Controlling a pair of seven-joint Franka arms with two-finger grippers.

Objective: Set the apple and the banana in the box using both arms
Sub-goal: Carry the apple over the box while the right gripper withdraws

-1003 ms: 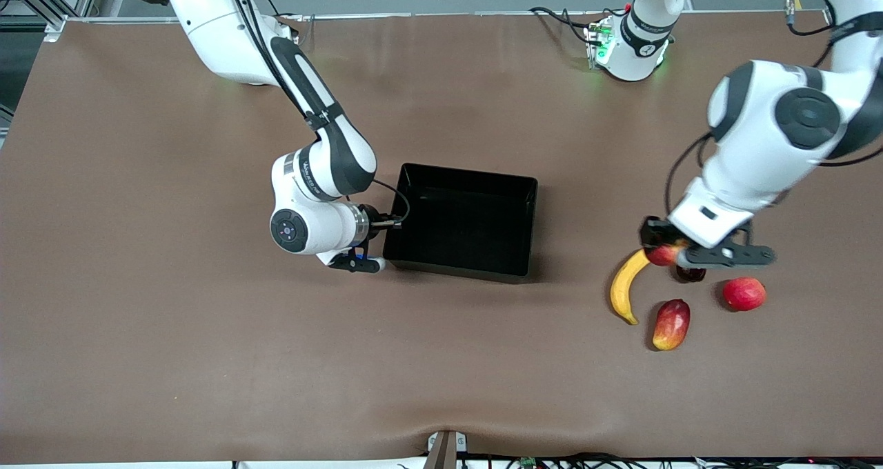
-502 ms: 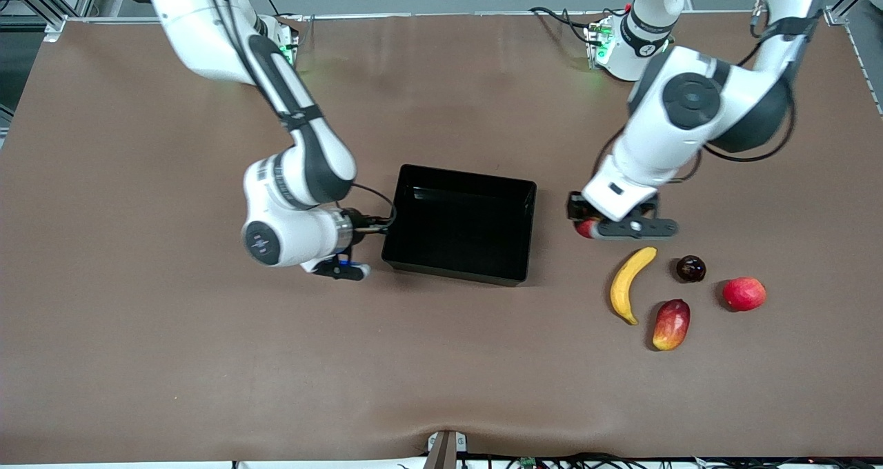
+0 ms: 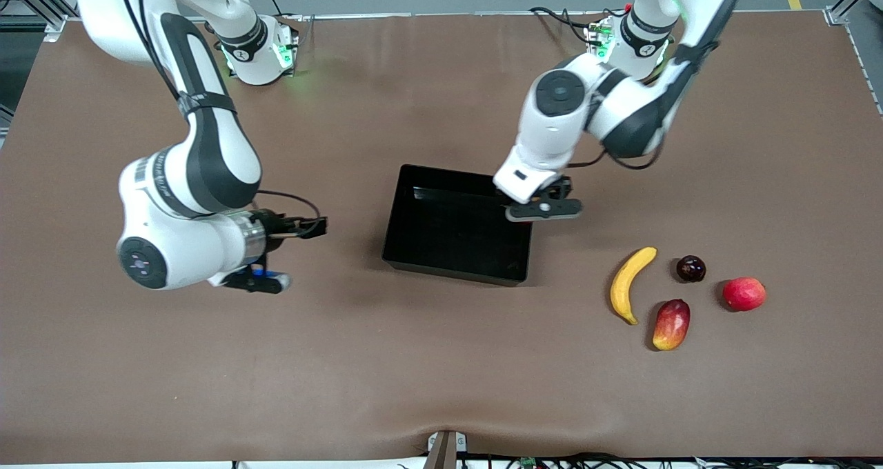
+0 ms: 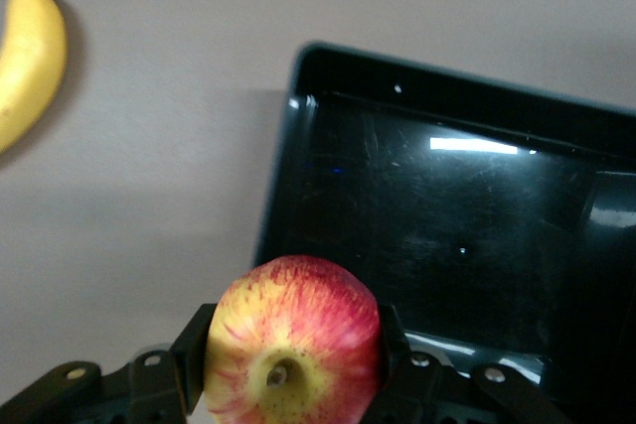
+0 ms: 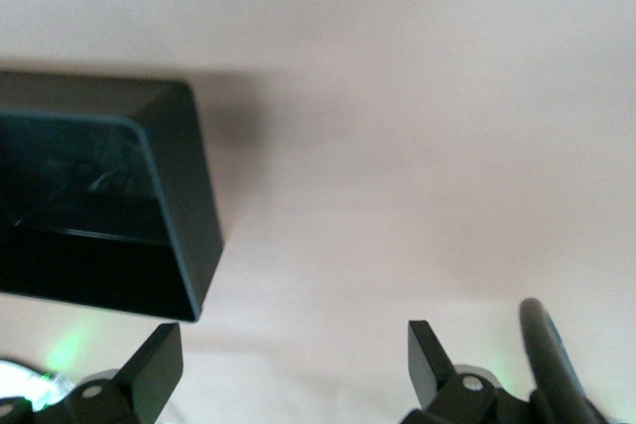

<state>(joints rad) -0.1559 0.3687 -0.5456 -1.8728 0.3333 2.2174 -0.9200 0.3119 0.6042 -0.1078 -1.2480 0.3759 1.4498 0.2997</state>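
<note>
Left end effector [image 4: 293,384] pinches red, yellow-streaked apple [image 4: 293,340] over glossy black box [image 3: 421,248]; right end effector [image 5: 293,364] spread.

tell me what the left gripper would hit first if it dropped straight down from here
Probably the box: the left gripper, shut on the apple, hangs over the box's rim. Whether the apple would meet the rim or the floor inside is hard to judge.

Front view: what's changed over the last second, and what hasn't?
The left gripper carried the apple it already held from above the fruit to the box; it now hangs over the box's rim at the left arm's end, shut on the apple. The right gripper let go of the box's rim, opened and drew back toward the right arm's end. The box shifted only slightly. The banana and other fruit stayed put.
</note>
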